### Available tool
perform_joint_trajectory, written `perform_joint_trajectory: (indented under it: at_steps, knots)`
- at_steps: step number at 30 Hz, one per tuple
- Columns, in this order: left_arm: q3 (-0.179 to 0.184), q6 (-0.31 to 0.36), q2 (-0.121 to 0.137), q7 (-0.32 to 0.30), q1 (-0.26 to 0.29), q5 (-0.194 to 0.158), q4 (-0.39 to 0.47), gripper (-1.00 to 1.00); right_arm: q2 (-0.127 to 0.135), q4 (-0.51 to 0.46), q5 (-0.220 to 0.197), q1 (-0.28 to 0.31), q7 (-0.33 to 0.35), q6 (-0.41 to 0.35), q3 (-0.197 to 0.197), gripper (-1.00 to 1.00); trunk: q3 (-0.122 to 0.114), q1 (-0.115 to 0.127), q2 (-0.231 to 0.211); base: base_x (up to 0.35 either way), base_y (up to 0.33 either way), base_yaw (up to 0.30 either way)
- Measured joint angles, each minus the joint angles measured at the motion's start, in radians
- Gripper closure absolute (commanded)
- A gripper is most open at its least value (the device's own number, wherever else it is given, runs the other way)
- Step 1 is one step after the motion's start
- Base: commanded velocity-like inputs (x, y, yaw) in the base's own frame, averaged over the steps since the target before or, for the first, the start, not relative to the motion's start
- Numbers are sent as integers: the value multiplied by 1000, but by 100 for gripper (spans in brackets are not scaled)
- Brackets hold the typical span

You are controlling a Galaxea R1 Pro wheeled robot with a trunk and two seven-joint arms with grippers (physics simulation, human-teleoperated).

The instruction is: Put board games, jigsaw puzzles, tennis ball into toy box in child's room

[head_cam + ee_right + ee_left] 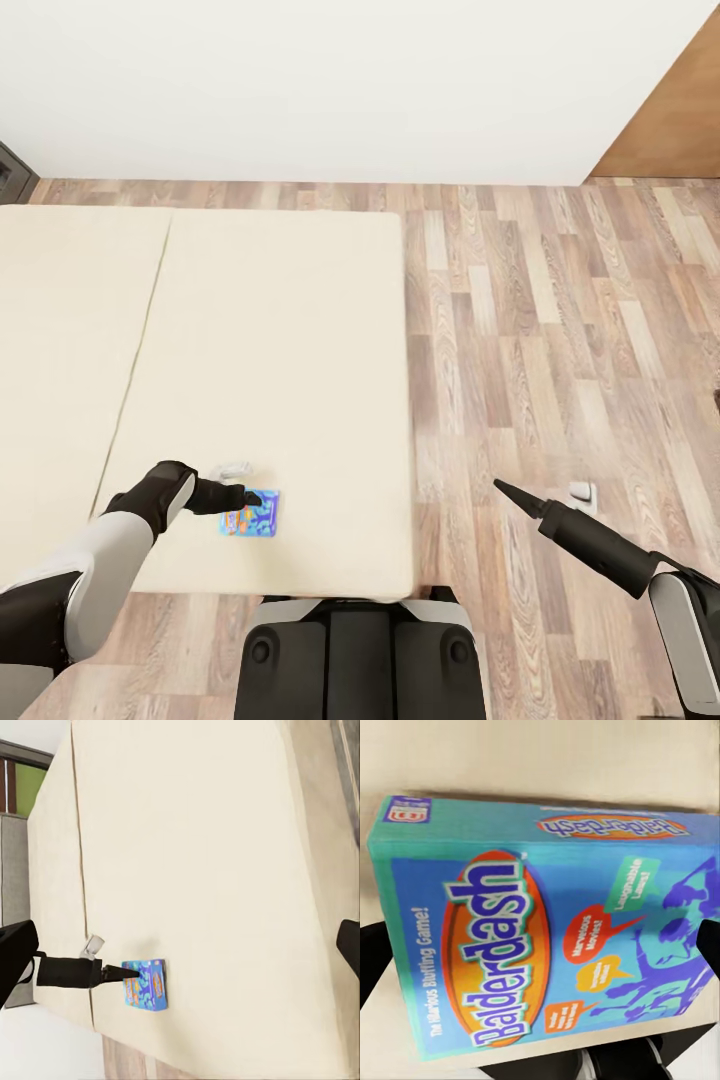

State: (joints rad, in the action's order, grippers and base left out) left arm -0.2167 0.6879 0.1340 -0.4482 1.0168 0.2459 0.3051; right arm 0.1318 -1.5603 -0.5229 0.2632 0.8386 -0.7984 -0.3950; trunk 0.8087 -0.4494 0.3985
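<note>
The small blue board game [250, 512] is lain on the bed [280, 330] near its foot edge, straddled by the left gripper [248, 497] (jaws open, not yet closed), so a shallow grip could be lost and the box dropped, while the right gripper [500, 487] is held over the floor, its jaws open

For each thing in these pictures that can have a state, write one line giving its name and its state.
Board game: closed, on the bed near its front edge.
Left gripper: at the board game; open or shut cannot be told.
Right gripper: above the floor, holding nothing, fingertips wide apart.
</note>
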Motion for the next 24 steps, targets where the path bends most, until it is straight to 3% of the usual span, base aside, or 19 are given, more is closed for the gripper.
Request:
perform_joint_trajectory:
  at_steps: [16,24]
  knots:
    - [-1,11,0,-1,0,3,0,-100,1,0,-1,0,0,0,0,-100,0,0,0,0,-72,0]
    - [-2,12,0,-3,0,2,-1,-100,1,-1,-1,0,0,0,0,-100,0,0,0,0,-181,0]
